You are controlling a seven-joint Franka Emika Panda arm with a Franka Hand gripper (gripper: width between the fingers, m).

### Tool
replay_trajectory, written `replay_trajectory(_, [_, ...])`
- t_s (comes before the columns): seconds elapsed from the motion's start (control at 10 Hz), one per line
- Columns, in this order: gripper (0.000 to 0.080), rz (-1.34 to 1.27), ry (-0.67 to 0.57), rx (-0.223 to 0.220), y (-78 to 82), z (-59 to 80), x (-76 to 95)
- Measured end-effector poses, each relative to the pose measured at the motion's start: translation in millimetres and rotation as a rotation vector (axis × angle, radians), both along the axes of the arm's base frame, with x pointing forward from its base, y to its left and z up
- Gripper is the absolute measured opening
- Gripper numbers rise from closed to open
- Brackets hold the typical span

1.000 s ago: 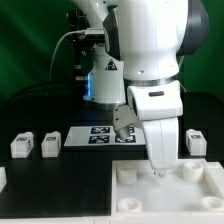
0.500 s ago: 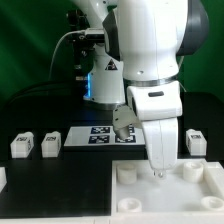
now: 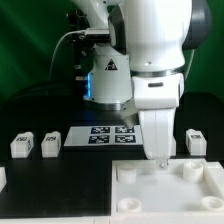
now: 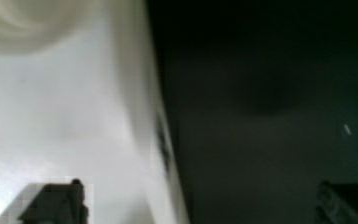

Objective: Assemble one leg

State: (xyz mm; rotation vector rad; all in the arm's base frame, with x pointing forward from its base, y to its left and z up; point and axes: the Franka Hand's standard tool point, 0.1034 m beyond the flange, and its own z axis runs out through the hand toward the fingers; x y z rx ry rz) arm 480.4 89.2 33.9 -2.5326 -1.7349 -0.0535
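Note:
Three small white legs with square tags lie on the black table: two at the exterior view's left (image 3: 20,145) (image 3: 50,144) and one at the right (image 3: 196,141). The large white tray-like top (image 3: 150,195) with round corner sockets lies in front. My gripper (image 3: 160,158) hangs over the top's far edge, between two sockets. In the wrist view the gripper (image 4: 201,203) is open and holds nothing, with one fingertip (image 4: 51,203) over the white top (image 4: 69,110) and the other over the dark table. A round socket (image 4: 16,30) shows on the top.
The marker board (image 3: 105,135) lies flat behind the top, partly hidden by the arm. Another small white piece (image 3: 2,178) shows at the left edge. The robot's base and cables stand at the back.
The arm has shifted a little toward the exterior view's right and the wrist has turned. The gripper tip sits slightly higher. The parts on the table have not moved.

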Motion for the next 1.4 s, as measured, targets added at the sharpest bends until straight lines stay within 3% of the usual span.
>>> replay_trajectory(0.3, [0.0648, -0.419, 0.005, 0.003, 35.8, 19.4, -4.3])
replay_trajectory(0.8, [0.0648, -0.851, 0.048, 0.032, 42.6, 18.0, -7.6])
replay_trajectory(1.0, [0.0648, -1.172, 0.11, 0.03, 64.2, 16.5, -16.1])
replay_trajectory(1.2, [0.0648, -1.167, 0.154, -0.01, 74.3, 12.7, -25.5])
replay_trajectory(1.3, [0.0648, -1.165, 0.148, -0.005, 76.7, 12.3, -25.5])
replay_trajectory(1.4, [0.0648, -1.17, 0.187, -0.036, 76.5, 10.1, -31.3])
